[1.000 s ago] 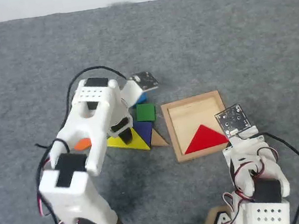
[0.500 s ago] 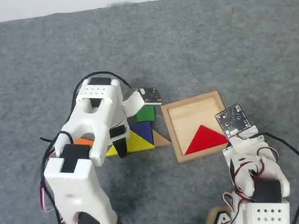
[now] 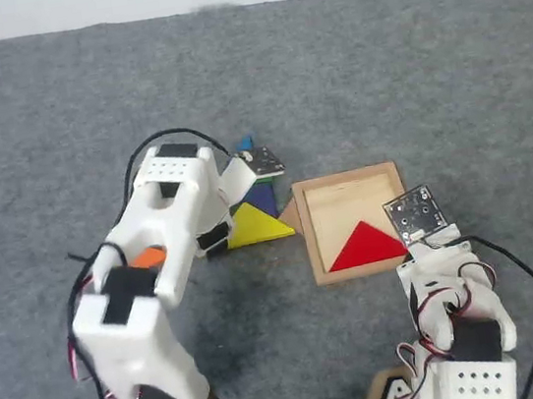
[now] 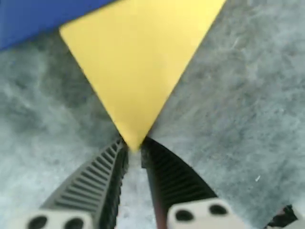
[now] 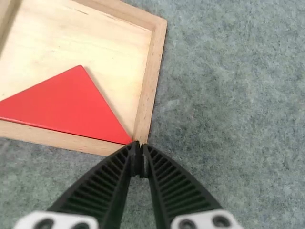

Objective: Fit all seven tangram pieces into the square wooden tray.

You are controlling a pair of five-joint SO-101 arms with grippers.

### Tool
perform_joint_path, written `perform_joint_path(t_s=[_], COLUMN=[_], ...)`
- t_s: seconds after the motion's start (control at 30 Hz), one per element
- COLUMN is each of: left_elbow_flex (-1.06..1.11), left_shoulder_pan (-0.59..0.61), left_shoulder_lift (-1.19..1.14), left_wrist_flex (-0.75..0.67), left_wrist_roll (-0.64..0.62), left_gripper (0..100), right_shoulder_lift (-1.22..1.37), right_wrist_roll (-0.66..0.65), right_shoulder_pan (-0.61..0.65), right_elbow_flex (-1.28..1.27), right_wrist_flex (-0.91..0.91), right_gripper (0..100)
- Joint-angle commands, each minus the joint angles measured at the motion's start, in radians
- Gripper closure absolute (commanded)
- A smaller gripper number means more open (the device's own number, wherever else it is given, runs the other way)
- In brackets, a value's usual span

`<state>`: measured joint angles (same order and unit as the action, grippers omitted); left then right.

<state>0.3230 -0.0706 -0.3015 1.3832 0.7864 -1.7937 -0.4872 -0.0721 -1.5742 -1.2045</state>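
Right gripper [image 5: 138,147]: closed on nothing, tips at the near right corner of the square wooden tray [image 5: 153,67]. The tray lies on the grey carpeted table [image 3: 425,58], right of centre. One flat red triangular piece [image 5: 66,107] lies inside it, long edge against the near rim.

Left gripper [image 4: 132,149]: jaws all but closed, with one corner of the flat yellow triangular piece [image 4: 138,62] wedged between the tips. That piece lies on the carpet just left of the tray. A dark blue piece [image 4: 38,16] touches its far edge.
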Motion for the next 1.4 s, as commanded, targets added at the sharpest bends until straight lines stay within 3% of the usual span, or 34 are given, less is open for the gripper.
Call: perform_joint_path(t_s=[0.0,0.2,0.37,0.5,0.83,1.0,1.2,1.37], left_elbow_flex=[0.050,0.056,0.050,-0.056,-0.547,-0.673,-0.670,-0.676], left_shoulder_pan=[0.000,-0.026,-0.101,-0.149,-0.089,-0.078,-0.078,-0.078], left_shoulder_lift=[0.235,0.400,0.269,0.084,-0.373,-0.491,-0.502,-0.497], left_wrist_flex=[-0.011,-0.118,-0.250,-0.258,0.041,0.241,0.299,0.290], left_wrist_roll=[0.006,0.000,0.000,0.006,0.118,0.224,0.235,0.157], left_gripper=[97,80,78,76,75,78,85,91], right_shoulder_lift=[0.002,0.002,0.002,0.002,0.002,0.002,0.002,0.002], right_wrist_roll=[-0.011,-0.011,-0.011,-0.011,-0.011,-0.011,-0.011,-0.011], right_shoulder_pan=[0.005,0.005,0.005,0.005,0.005,0.005,0.005,0.005], right_elbow_flex=[0.008,0.008,0.008,0.008,0.008,0.008,0.008,0.008], right_wrist_flex=[-0.004,-0.002,-0.002,-0.002,-0.004,-0.002,-0.002,-0.001], right_gripper=[98.9,98.9,98.9,98.9,98.9,98.9,98.9,98.9])
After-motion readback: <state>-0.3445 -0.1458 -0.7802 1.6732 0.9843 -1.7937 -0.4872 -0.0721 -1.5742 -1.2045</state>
